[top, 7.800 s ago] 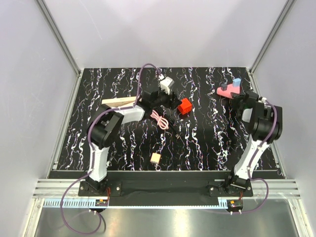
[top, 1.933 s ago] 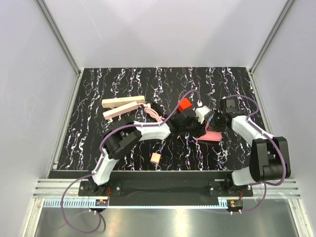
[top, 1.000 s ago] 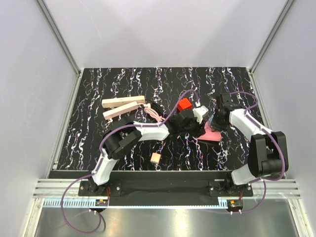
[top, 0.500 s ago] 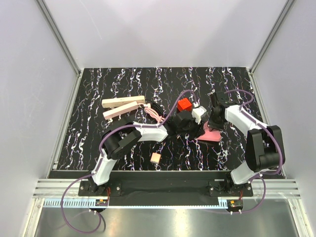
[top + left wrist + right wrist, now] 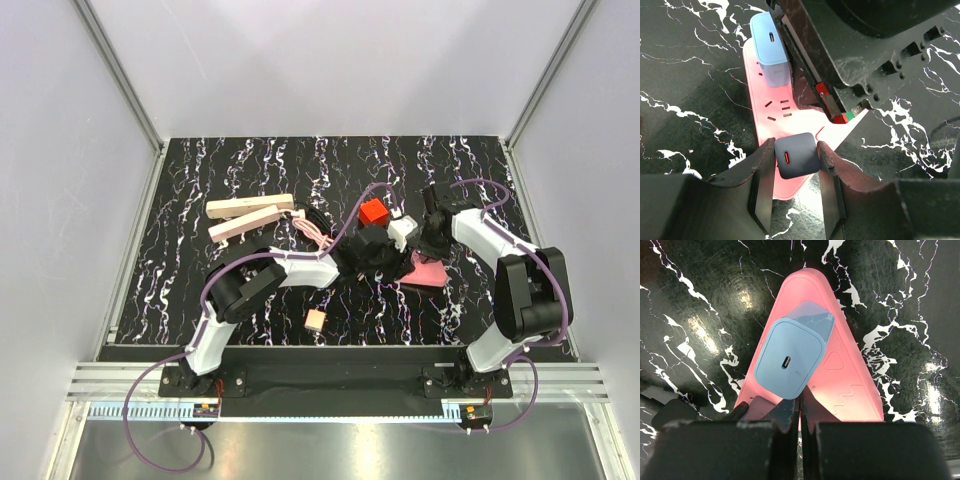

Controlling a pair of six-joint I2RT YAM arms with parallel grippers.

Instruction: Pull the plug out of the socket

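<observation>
The socket (image 5: pixel 790 120) is a pink triangular block with outlet slots, lying flat on the black marbled table. A dark navy plug (image 5: pixel 796 155) stands in its near end, and my left gripper (image 5: pixel 796 150) is shut on it, a finger against each side. A light blue plug (image 5: pixel 792 357) stands in the other end. My right gripper (image 5: pixel 800 402) is shut, its tips pressed down on the pink socket (image 5: pixel 850 375) just beside the blue plug. In the top view both grippers meet over the socket (image 5: pixel 432 272) at centre right.
A red cube (image 5: pixel 374 211) sits just behind my left wrist. Two beige wooden bars (image 5: pixel 245 215) lie at the back left, with a coiled pink cable (image 5: pixel 318 235) beside them. A small beige cube (image 5: pixel 315 320) rests near the front edge.
My right arm has swung its forearm back and to the left while its shut tips stay on the pink socket. My left gripper keeps its hold on the dark plug.
</observation>
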